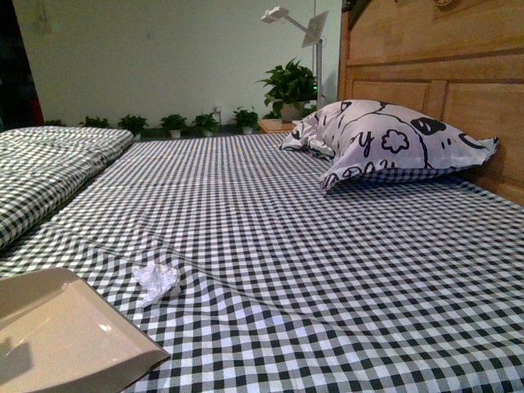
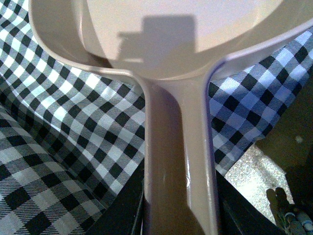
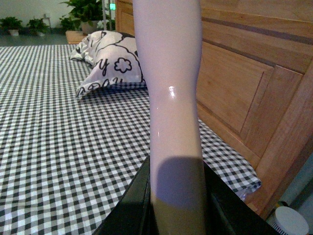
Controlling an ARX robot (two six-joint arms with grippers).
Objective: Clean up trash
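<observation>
The crumpled wad of white paper (image 1: 157, 280) lies on the black-and-white checked bedsheet (image 1: 311, 270), just beside the far edge of the beige dustpan (image 1: 65, 336). The left gripper (image 2: 178, 218) is closed around the dustpan's handle, with its black fingers (image 2: 124, 215) against both sides. The right gripper (image 3: 178, 213) clamps a pale glossy handle (image 3: 168, 73) in the same way, near the wooden headboard (image 3: 244, 73). A patterned pillow (image 1: 385, 139) rests well apart from the wad, against the headboard.

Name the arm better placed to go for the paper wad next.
Left, probably. The left end effector grips the dustpan, which sits close beside the wad. The right end effector holds a pale handle with no wad in its view.
</observation>
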